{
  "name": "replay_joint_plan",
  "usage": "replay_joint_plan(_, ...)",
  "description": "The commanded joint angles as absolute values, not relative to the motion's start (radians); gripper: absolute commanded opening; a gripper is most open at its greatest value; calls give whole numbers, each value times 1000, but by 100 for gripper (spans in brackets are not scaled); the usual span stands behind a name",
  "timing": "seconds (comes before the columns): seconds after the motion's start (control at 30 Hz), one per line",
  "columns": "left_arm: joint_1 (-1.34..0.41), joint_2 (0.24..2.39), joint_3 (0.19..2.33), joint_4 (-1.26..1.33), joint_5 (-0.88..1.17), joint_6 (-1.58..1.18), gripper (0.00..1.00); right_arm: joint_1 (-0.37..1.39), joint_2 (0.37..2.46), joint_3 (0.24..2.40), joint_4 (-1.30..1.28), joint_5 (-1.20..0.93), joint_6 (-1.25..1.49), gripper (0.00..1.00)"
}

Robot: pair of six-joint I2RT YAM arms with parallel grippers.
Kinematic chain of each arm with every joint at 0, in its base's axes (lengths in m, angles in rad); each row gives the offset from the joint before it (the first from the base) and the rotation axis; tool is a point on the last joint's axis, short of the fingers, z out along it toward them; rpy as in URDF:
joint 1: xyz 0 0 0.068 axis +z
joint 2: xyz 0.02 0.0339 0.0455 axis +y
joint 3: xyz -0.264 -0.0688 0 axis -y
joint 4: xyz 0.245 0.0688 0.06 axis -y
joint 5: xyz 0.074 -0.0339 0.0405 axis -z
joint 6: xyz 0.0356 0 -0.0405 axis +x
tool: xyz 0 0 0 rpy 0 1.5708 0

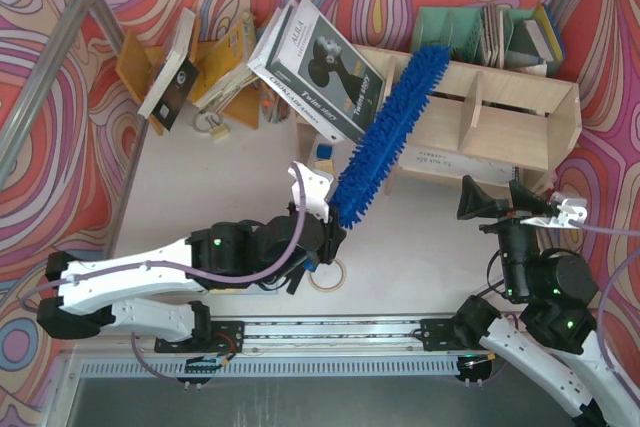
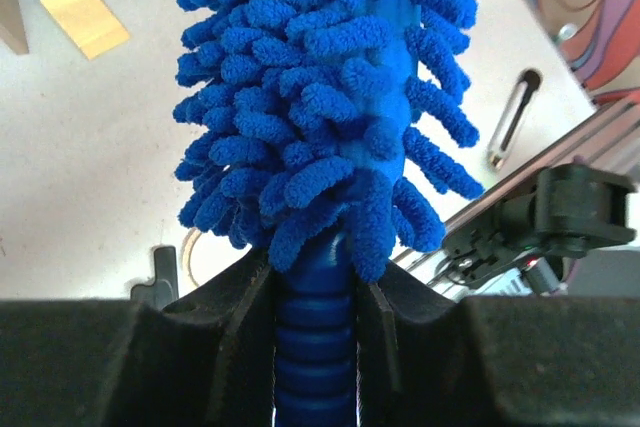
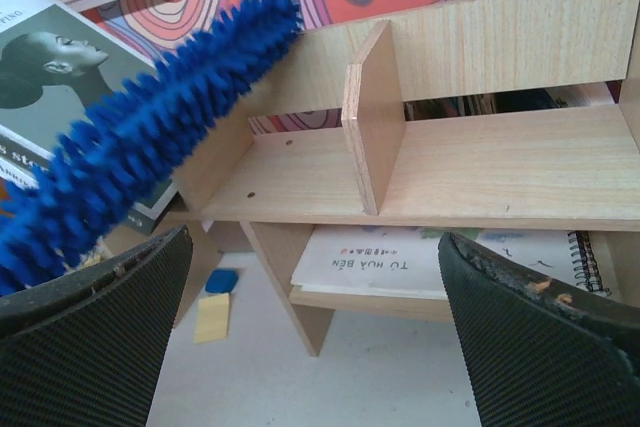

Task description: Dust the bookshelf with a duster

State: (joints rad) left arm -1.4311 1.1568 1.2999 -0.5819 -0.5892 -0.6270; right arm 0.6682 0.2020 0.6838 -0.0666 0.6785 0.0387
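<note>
Top view: you're gripping the long bright blue fluffy duster [image 1: 395, 122] at its dark handle end with the left gripper [image 1: 325, 232], jaws clamped on it. The duster is angling up and right from the gripper, passing just beside the leaning grey-covered book [image 1: 320, 67], with its tip lying over the left end of the pale plywood bookshelf [image 1: 510, 112]. Your right gripper [image 1: 497, 205] is hovering in front of the shelf's right half, jaws spread wide, holding nothing.

Left wrist: the ribbed blue handle [image 2: 315, 367] is sitting squarely between the two fingers [image 2: 245, 322]. The fluffy head is starting right above them and running away over the white table [image 2: 90, 147].

Right wrist: the wide-open fingers are framing the upper tier and its upright divider [image 3: 375, 117]. The duster is crossing the upper left, well apart from them, tip by the shelf's left end. You can't tell here whether it's touching wood.
</note>
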Motion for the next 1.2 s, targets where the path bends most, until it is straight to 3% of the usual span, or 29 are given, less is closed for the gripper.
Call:
replay_joint_plan(0.0,-1437,1192,1251,-535,-596,-678,0,670,158,661,-11,629,8,99)
replay_joint_plan(0.33,-1447,1312,1263,-508,-548,-679,0,670,174,667,-23,647,11,99)
replay_joint_plan(0.7,-1536,1188,1178,-454,-641,-624,0,670,176,666,-23,649,10,99)
replay_joint_plan(1.17,-1505,1230,1184,-467,-672,-615,0,670,189,671,-28,651,17,99)
